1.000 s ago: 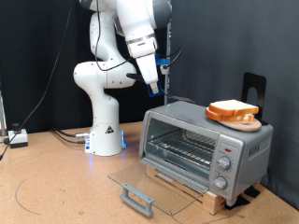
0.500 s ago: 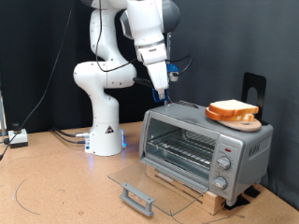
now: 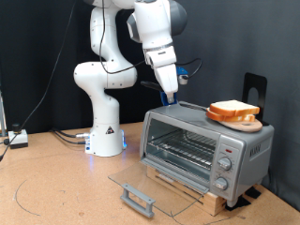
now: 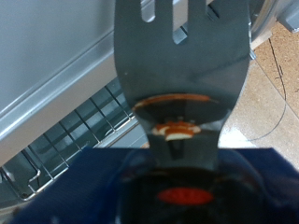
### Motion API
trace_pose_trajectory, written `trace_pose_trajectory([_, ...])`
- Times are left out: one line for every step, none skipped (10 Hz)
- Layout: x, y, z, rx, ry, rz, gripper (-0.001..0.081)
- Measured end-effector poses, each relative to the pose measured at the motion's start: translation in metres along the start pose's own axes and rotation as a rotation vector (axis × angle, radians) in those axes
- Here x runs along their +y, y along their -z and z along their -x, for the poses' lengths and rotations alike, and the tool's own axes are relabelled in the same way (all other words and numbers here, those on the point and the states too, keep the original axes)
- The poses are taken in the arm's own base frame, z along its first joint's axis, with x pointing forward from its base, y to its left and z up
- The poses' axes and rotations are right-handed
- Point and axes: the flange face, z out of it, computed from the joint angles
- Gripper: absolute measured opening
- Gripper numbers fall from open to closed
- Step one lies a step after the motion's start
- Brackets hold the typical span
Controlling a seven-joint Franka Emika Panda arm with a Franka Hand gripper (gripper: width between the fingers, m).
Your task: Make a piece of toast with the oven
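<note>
The silver oven stands on a wooden block, with its glass door folded down flat and its wire rack bare. On the oven's roof lies the piece of toast, stacked with a second slice. My gripper hangs just above the roof's end on the exterior view's left, short of the bread and holding a slotted spatula. In the wrist view a dark slotted blade fills the middle, with the oven's rack and silver front edge behind it. The spatula shows between the fingers.
The arm's white base stands to the left of the oven in the exterior view, with cables trailing along the table top. A grey bar handle juts from the open door. Round knobs face the front. A black stand rises behind the bread.
The gripper has swung towards the exterior view's right and slightly down, over the oven's roof, closer to the bread. The oven and the bread have not moved.
</note>
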Motion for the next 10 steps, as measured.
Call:
trace_pose_trajectory([-0.001,-0.003,-0.002,-0.006,0.0,-0.003,0.0416])
trace_pose_trajectory([-0.003,-0.005,-0.004,-0.008,0.0,-0.004,0.0416])
trace_pose_trajectory([-0.004,-0.006,-0.006,-0.003,0.001,-0.004,0.0416])
trace_pose_trajectory([-0.006,-0.007,-0.008,0.004,0.002,-0.006,0.0416])
trace_pose_trajectory([-0.008,-0.008,-0.01,0.007,0.004,-0.009,0.0416])
trace_pose_trajectory([-0.011,-0.009,-0.012,0.009,0.006,-0.013,0.0416])
trace_pose_trajectory([-0.013,-0.01,-0.013,0.006,0.009,-0.015,0.0416])
trace_pose_trajectory([-0.014,-0.012,-0.014,0.002,0.011,-0.016,0.0416])
trace_pose_trajectory([-0.015,-0.014,-0.015,-0.002,0.011,-0.017,0.0416])
trace_pose_trajectory([-0.016,-0.015,-0.016,-0.005,0.011,-0.017,0.0416])
